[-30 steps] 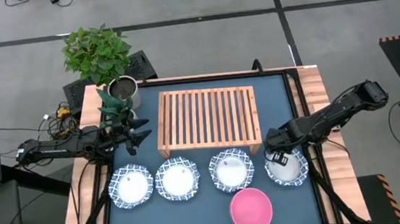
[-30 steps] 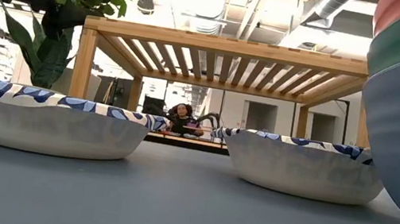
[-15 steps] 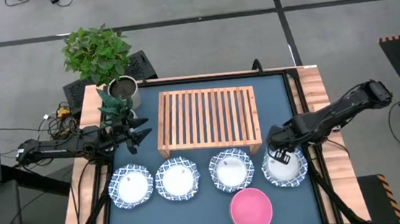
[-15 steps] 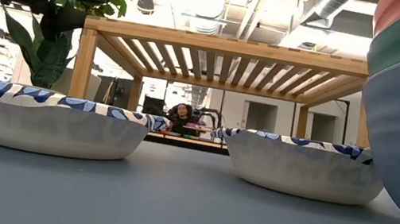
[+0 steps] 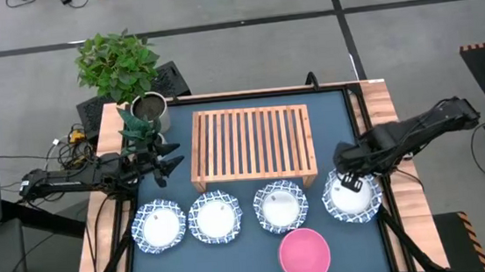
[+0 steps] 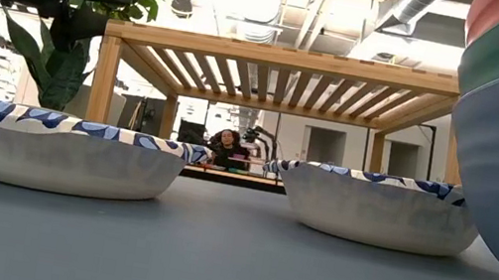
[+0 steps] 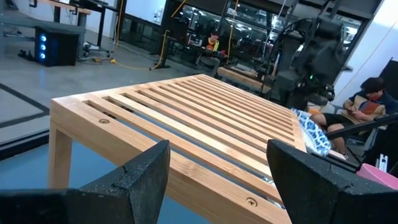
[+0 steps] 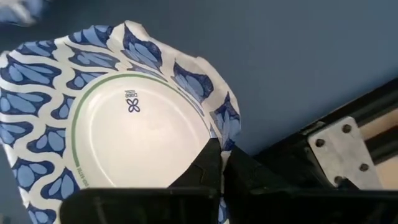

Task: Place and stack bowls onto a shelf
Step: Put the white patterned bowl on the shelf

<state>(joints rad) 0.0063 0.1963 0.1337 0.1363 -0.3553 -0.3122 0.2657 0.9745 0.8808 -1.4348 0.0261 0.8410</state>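
Right end effector (image 5: 349, 180) pinches the rightmost bowl's (image 5: 351, 199) rim; the shelf (image 5: 250, 144) lies at the far middle (left end effector (image 5: 167, 157) released).

We are seeing the shelf (image 5: 251, 143) sitting at the middle of the table (image 5: 334, 123), toward its far edge; three bowls (image 5: 160, 225) are lying in a row in front of it, a fourth is held up at the right; a fifth bowl (image 5: 304, 254) is sitting nearer still, right of centre; the plant pot (image 5: 148, 112) is standing left of the shelf, seemingly on the table's corner.
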